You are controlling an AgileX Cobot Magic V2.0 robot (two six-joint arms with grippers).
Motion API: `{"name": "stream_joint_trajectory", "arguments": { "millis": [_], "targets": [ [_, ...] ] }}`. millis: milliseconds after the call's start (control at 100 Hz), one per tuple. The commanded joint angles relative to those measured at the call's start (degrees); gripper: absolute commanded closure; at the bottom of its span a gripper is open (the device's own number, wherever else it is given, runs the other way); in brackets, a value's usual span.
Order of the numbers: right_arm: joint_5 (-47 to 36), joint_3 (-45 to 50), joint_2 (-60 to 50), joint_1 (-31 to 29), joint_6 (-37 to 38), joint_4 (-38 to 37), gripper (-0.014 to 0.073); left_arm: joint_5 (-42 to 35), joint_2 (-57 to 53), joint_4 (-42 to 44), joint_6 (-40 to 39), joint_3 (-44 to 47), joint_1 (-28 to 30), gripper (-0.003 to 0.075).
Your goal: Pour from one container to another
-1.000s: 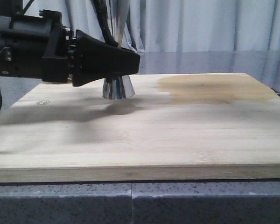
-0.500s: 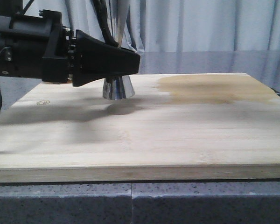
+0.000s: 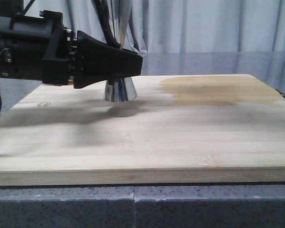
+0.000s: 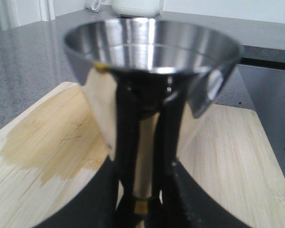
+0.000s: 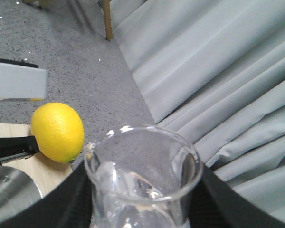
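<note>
though unseen from the front, beaker (image 5: pixel 142 185) in right claw (image 5: pixel 141 209); left claw (image 4: pixel 141 209) clamping jigger (image 4: pixel 152 71)

Front cam low; left wrist cam close on jigger (image 4: pixel 152 61).
</note>
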Motion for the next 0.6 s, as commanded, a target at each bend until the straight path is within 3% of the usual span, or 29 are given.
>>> {"name": "stream_joint_trajectory", "arguments": {
  "millis": [0, 590],
  "targets": [
    [-2.55, -2.25, -1.95, 0.16, 0.11, -1.25, 0.0421, -12.18, -2.77, -2.09, -0.69, -1.10, -0.48, 0.0722],
    [-2.40, -2.25, -1.95, 0.16, 0.11, -4.94, 0.0421, -12.18, -2.77, -2.09, -0.69, -1.10, -0.48, 0.0722]
  ]
}}
